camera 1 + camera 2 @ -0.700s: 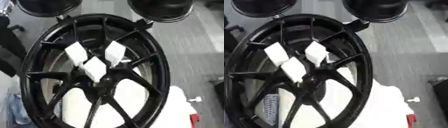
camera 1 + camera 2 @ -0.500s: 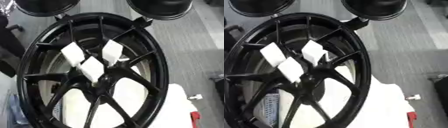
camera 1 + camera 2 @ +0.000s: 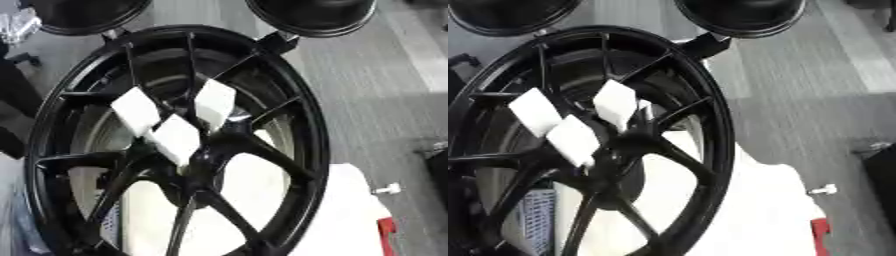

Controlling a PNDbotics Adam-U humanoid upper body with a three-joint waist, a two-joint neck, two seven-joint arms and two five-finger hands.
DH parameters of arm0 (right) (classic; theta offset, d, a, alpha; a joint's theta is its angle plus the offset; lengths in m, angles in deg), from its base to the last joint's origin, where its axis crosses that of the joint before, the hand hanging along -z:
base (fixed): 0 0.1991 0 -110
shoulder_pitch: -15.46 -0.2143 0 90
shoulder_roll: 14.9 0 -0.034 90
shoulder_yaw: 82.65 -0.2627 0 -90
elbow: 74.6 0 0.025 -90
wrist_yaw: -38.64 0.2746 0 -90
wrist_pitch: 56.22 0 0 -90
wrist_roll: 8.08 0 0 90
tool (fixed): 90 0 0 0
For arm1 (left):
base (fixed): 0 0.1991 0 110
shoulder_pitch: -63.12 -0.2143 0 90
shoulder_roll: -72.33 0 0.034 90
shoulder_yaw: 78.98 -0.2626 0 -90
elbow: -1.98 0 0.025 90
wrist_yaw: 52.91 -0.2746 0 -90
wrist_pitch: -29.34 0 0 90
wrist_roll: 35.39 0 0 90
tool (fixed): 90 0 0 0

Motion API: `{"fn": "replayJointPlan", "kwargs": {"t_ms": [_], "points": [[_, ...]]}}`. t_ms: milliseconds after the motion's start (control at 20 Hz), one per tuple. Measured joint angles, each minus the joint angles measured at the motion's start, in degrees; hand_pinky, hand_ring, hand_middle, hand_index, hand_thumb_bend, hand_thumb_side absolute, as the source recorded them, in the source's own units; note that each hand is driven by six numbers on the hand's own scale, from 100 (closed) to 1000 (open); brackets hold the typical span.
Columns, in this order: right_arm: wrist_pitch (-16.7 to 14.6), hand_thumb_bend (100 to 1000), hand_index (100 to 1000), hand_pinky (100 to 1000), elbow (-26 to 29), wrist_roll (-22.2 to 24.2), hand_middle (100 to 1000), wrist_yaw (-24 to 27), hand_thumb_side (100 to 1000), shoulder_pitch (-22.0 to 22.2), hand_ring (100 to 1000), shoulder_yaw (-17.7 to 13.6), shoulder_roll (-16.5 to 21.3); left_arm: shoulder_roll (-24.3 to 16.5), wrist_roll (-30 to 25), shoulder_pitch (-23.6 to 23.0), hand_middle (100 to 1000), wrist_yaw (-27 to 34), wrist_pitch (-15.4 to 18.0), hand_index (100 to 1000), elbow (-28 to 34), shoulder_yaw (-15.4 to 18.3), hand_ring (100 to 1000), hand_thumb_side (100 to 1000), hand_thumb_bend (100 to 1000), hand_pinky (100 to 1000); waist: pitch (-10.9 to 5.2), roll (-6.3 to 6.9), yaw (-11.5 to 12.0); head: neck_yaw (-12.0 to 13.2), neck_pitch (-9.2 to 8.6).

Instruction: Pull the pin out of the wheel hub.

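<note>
Black and glossy, the wheel hub [image 3: 188, 165] fills most of both views, standing tilted on its rim with thin paired spokes that fan out from a dark centre boss to a broad, smooth barrel. Three white blocks [image 3: 177, 137], flat-faced and roughly rectangular with a matte finish, sit clustered on the spokes just above the centre, two touching each other and the third [image 3: 214, 104] just beside them toward the upper right; which of these, if any, is the pin cannot be told, and no separate pin shape can be made out at the boss. Under and to the lower right of the wheel lies a white, smooth-looking surface [image 3: 767, 210], with a small white knob-like piece [image 3: 824, 189] near its right edge and a red patch [image 3: 821, 235] at its lower right corner. A pale sheet with fine print or a grid [image 3: 534, 212] shows through the spokes at the lower left. Two round black objects with shiny curved faces [image 3: 311, 15] sit beyond the top of the rim, one at each upper corner, and a black bracket [image 3: 704, 46] joins the right one to the rim. Grey ribbed flooring [image 3: 385, 100] runs along the right side. Only part of a silvery hand shows, at the upper left edge of the left eye view, so how the fingers stand and how they lie relative to the hub cannot be told.
</note>
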Motion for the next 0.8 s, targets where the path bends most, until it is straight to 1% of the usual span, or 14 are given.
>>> {"fn": "replayJointPlan", "kwargs": {"t_ms": [150, 350, 500, 600, 800], "points": [[-0.1, 100, 784, 820, 0.4, -0.4, 627, 0.1, 355, 0.4, 691, -0.3, 0.0, -0.6, -4.7, 2.3, 751, 0.4, 1.7, 883, -1.1, -2.6, 820, 610, 102, 862, -0.12, 0.25, 0.0, -0.1, 0.0], [0.0, 100, 783, 818, 0.5, -0.9, 624, 0.3, 376, 0.7, 687, -0.5, 0.0, -0.8, -9.1, 4.2, 757, 1.1, 2.9, 885, -1.7, -5.7, 823, 613, 144, 863, -0.16, 0.51, -0.1, -0.3, 0.0], [0.0, 100, 783, 818, 0.6, -1.0, 624, 0.3, 379, 0.8, 686, -0.6, 0.0, -1.2, -11.5, 5.2, 759, 2.0, 3.1, 878, -1.8, -7.9, 825, 628, 171, 862, -0.2, 0.69, -0.1, -0.5, 0.0], [0.0, 100, 783, 819, 0.6, -1.1, 623, 0.3, 383, 0.8, 686, -0.7, 0.0, -1.2, -12.7, 5.3, 762, 2.7, 3.0, 882, -1.7, -9.0, 828, 640, 169, 861, -0.2, 0.7, -0.2, -0.5, 0.0], [-0.2, 100, 783, 817, 0.6, -1.2, 621, 0.3, 419, 0.9, 683, -0.8, -0.1, -1.7, -14.7, 5.2, 761, 4.7, 2.6, 878, -0.7, -10.4, 830, 650, 177, 860, -0.2, 0.76, -0.3, -0.8, -0.03]]}}
